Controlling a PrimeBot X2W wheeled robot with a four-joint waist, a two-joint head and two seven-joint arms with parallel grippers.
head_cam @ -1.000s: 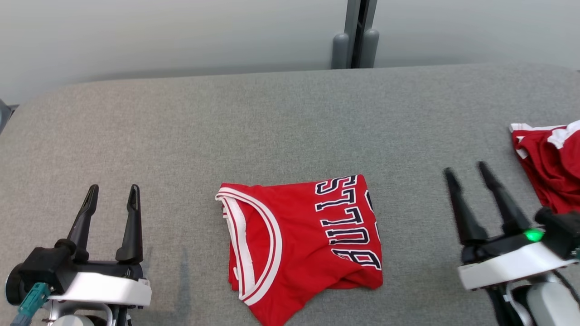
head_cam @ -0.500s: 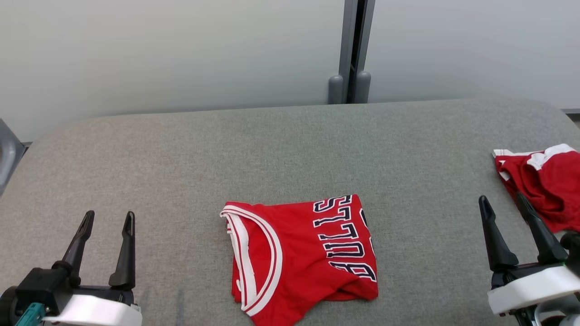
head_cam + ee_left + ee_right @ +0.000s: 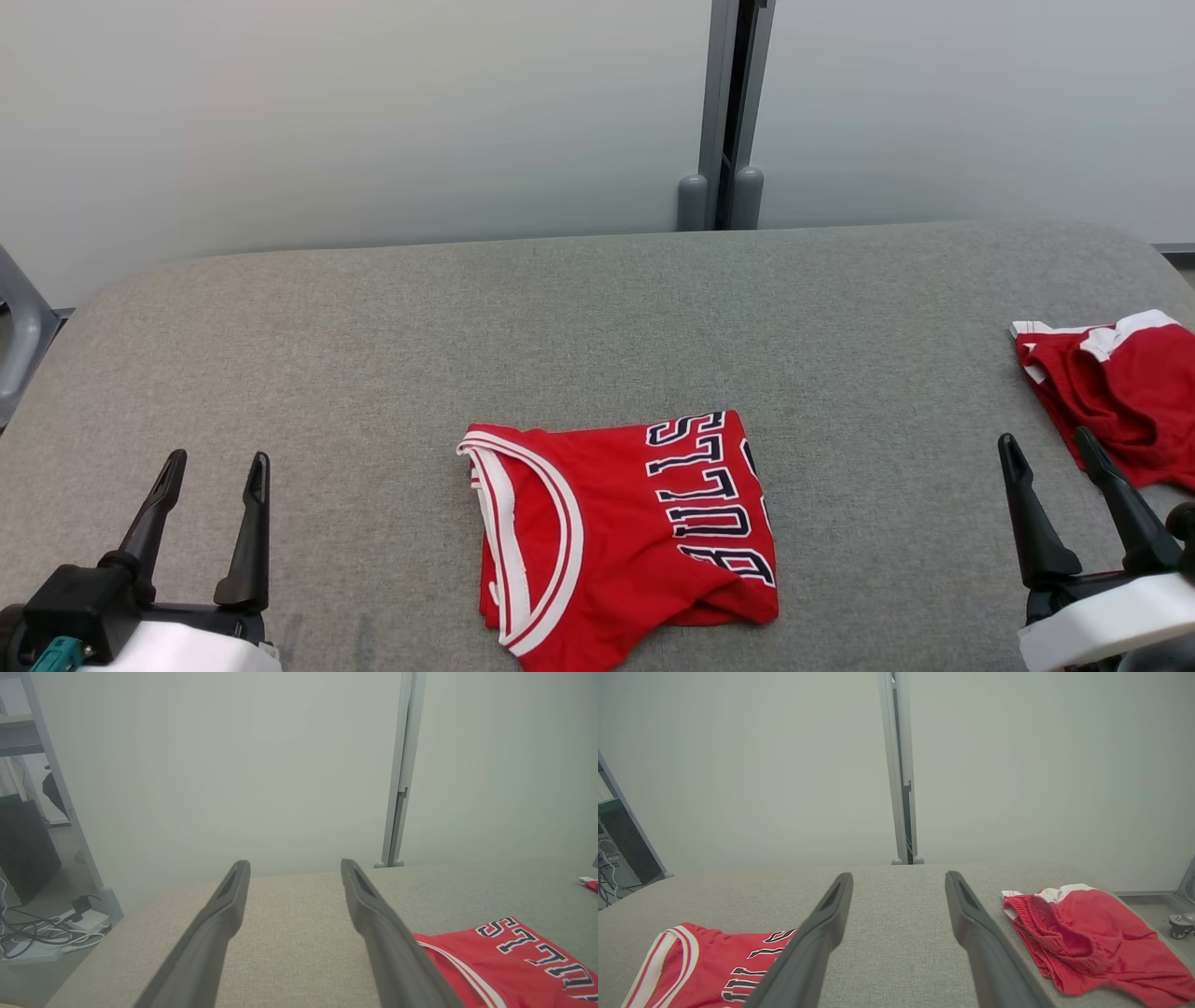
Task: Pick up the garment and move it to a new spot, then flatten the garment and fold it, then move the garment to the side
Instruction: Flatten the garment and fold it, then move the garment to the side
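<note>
Centrally, the folded jersey (image 3: 621, 537) lay on the tabletop (image 3: 597, 317) at six o'clock. Left pincer (image 3: 217, 457) at seven and right pincer (image 3: 1044, 436) at five stood wide, empty.

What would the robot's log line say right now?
jersey: folded, centre | left gripper: open, empty | right gripper: open, empty | shorts: crumpled, right

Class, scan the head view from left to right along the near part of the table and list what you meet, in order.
left gripper → folded red jersey → right gripper
</note>
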